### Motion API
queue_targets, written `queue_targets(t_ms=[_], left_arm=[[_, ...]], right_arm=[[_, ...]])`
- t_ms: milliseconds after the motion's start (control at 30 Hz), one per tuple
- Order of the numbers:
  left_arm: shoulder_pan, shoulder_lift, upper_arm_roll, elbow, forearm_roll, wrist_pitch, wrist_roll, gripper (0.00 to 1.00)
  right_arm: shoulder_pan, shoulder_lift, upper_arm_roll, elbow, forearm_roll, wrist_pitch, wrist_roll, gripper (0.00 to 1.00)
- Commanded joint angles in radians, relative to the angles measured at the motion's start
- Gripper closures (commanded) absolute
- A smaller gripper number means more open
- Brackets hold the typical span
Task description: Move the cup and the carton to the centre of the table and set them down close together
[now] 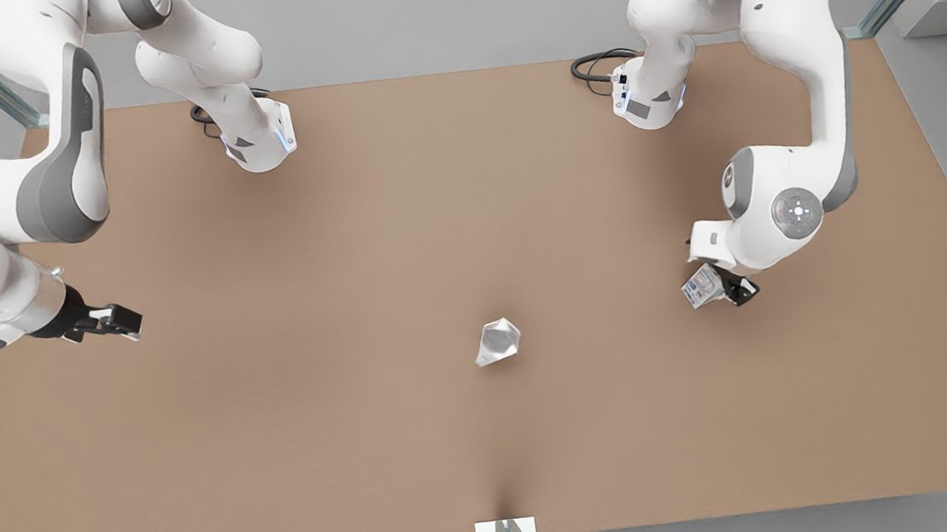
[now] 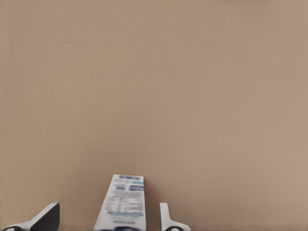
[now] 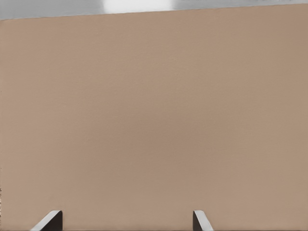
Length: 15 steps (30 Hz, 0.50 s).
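Carton point(image 1: 703, 287) sat between the left gripper's point(image 1: 720, 289) spread fingers at the front view's right; light and stiff, best pinched across its narrow faces. Cup point(image 1: 498, 341) lay mid-table point(image 1: 298, 418), probably slippery. Right gripper point(image 1: 120, 322) waited, fingers apart, empty.

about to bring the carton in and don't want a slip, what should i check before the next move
1. Left gripper fingers closed on the small white carton with blue print: not ok, gaps show on both sides.
2. Carton centred between fingers: not ok, nearer one.
3. Shiny grey faceted cup near the middle of the tan tabletop: ok.
4. Cup upright: cannot tell.
5. Right gripper open, waiting at the front view's left: ok.
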Motion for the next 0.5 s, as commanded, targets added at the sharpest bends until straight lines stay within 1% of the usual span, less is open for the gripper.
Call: queue_targets(t_ms=[0, 167, 233, 267, 467], left_arm=[[0.0, 0.0, 0.001, 0.0, 0.006, 0.0, 0.0, 0.0], [0.0, -0.003, 0.044, 0.0, 0.01, -0.014, 0.032, 0.0], [0.0, -0.015, 0.062, 0.0, 0.027, -0.034, 0.055, 0.0], [0.0, -0.021, 0.064, 0.0, 0.053, -0.057, 0.055, 0.0], [-0.001, -0.029, 0.075, -0.015, 0.055, -0.104, 0.055, 0.0]], right_arm=[[-0.003, 0.001, 0.001, 0.0, -0.001, 0.001, 0.002, 0.0], [-0.003, 0.015, 0.007, 0.001, 0.001, 0.012, 0.008, 0.0], [0.023, 0.012, 0.008, 0.001, 0.031, 0.023, 0.048, 0.0], [0.055, 0.001, 0.01, 0.003, 0.03, 0.02, 0.101, 0.0], [0.055, 0.01, 0.01, 0.007, 0.03, 0.023, 0.102, 0.0]])
